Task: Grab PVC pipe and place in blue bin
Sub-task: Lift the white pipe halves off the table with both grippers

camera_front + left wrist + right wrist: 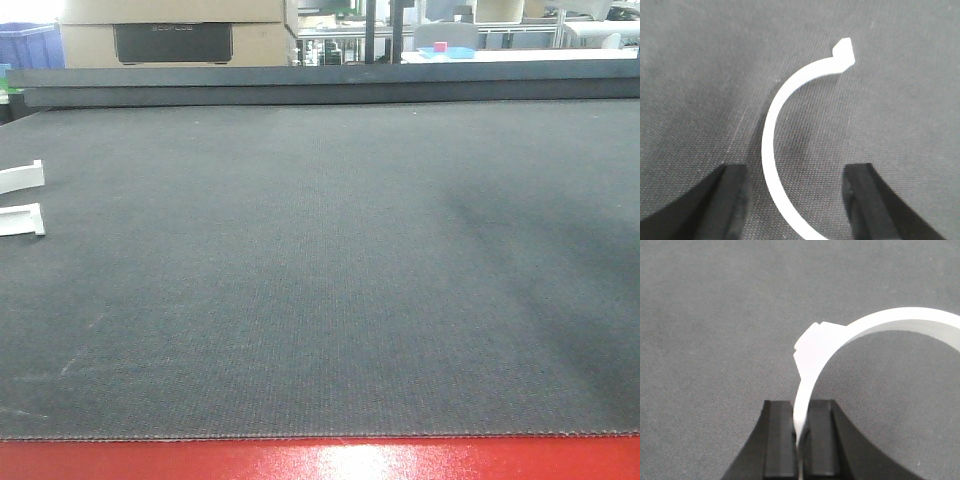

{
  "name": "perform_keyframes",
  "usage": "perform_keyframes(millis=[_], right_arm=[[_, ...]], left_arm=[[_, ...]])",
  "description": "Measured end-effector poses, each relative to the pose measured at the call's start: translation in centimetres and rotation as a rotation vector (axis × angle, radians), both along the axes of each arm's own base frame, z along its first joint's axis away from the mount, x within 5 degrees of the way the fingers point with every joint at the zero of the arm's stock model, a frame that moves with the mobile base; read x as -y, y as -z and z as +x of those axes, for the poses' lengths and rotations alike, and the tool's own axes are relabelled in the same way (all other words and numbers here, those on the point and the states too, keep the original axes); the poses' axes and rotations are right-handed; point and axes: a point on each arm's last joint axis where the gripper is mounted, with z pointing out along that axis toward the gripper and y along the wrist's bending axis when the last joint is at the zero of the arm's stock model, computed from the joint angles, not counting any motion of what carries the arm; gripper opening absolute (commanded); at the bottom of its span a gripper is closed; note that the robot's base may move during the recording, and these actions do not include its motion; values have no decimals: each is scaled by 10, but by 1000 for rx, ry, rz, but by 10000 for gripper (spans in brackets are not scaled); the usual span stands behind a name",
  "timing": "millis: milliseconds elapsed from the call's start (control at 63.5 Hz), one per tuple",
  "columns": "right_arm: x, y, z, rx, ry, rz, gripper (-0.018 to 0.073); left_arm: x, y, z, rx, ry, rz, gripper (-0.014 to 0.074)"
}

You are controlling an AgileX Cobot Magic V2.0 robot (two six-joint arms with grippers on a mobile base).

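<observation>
My right gripper (pixel 800 425) is shut on a PVC pipe (pixel 815 347), a white half-ring. The fingers pinch the thin band just below its flanged tab, and the arc curves up and off to the right above the grey mat. A second white half-ring (pixel 771 145) lies flat on the mat in the left wrist view, with its tab (pixel 844 52) at the far end. My left gripper (pixel 797 200) stands open around it, the arc passing nearer the left finger (pixel 727 200). Neither gripper shows in the front view. The blue bin is in view behind the ledge.
Two white flanged tabs (pixel 20 178) (pixel 22 218) poke in at the mat's left edge in the front view. The grey mat (pixel 330 260) ends in a red front strip (pixel 320 460). A raised dark ledge (pixel 320 85) runs along the back, with a blue crate (pixel 28 45) and boxes behind it.
</observation>
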Motion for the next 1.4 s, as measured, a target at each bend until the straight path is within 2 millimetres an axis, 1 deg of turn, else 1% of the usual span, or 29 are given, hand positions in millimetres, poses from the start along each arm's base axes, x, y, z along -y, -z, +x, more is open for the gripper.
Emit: perform_keyframes(millis=[283,551,850,992,1150,1402], right_arm=[[0,0,0,0,0,0,-167],[0,0,0,0,0,0,-167],[0,-1,1,8,3,1,-167],[0,-1,1,10,4,1,-167],[0,-1,1,10,4,1,-167],[0,-1,1,16,6,1,-167]], left_arm=[[-2,10,7,6,-9,4,351],[-4,30,17,-47,-10,-12,351],[-4,42,20,-67,-14,-16,351],[-5,43,21,-63,-15,-15,344],[-5,43,22,-56,-17,-12,307],[-5,49,23,-67,-18,-13,307]])
